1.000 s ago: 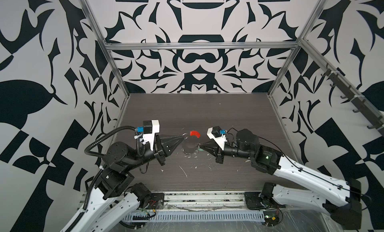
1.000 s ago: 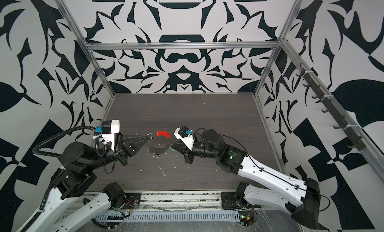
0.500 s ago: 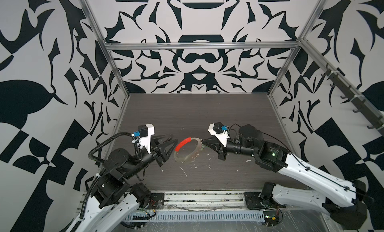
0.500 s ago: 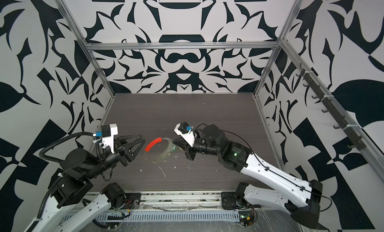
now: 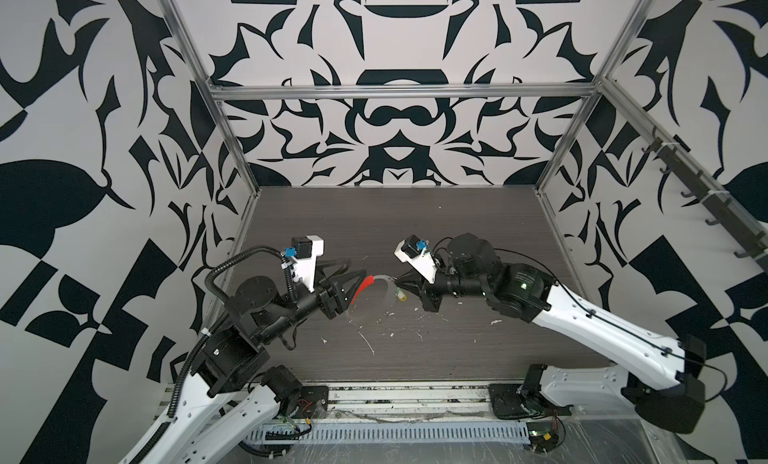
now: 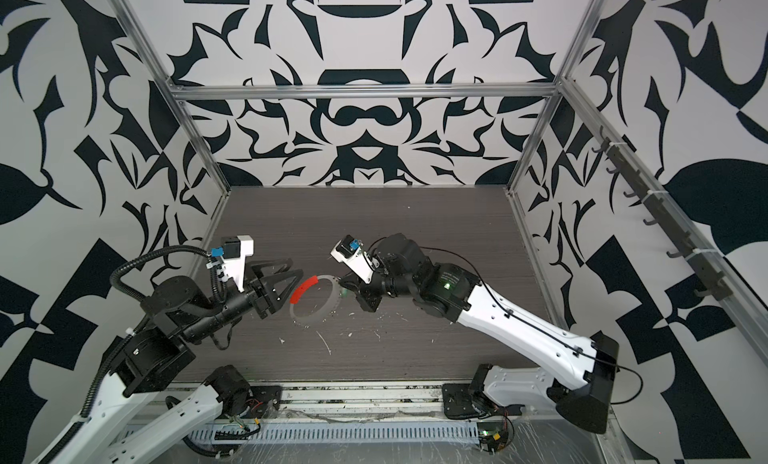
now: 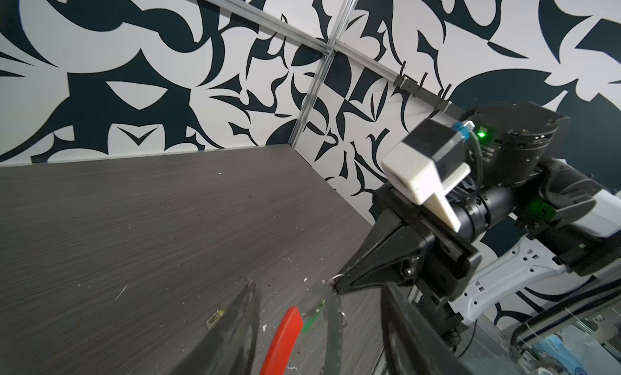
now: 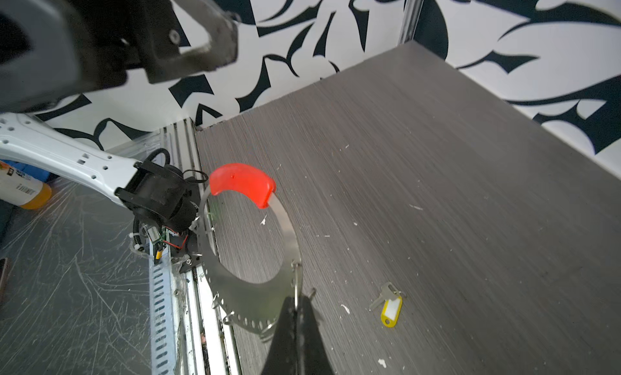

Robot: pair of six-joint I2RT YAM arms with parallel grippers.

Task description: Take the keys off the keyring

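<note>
The keyring [image 8: 255, 296] is a grey metal hoop with a red segment [image 8: 240, 183] and small silver rings along its edge. It hangs above the table in both top views [image 5: 362, 288] [image 6: 309, 316]. My right gripper [image 8: 295, 299] [image 5: 397, 281] is shut on its edge at one small ring. My left gripper [image 7: 319, 296] [image 6: 293, 266] is open, its fingers either side of the red segment [image 7: 282, 336] without touching. A blurred green key tag [image 7: 312, 318] hangs on the hoop. The yellow key tag [image 8: 391, 309] [image 5: 400, 293], with a metal key, lies loose on the table.
White scraps [image 5: 368, 341] litter the dark wood table [image 5: 395, 225] in front of the hoop. An aluminium rail and cable duct [image 5: 395, 435] run along the front edge. Patterned walls close the other three sides, with a hook rail [image 5: 706, 191] on the right wall.
My left gripper has opened. The hoop now hangs from the right gripper alone, red segment turned toward the left gripper.
</note>
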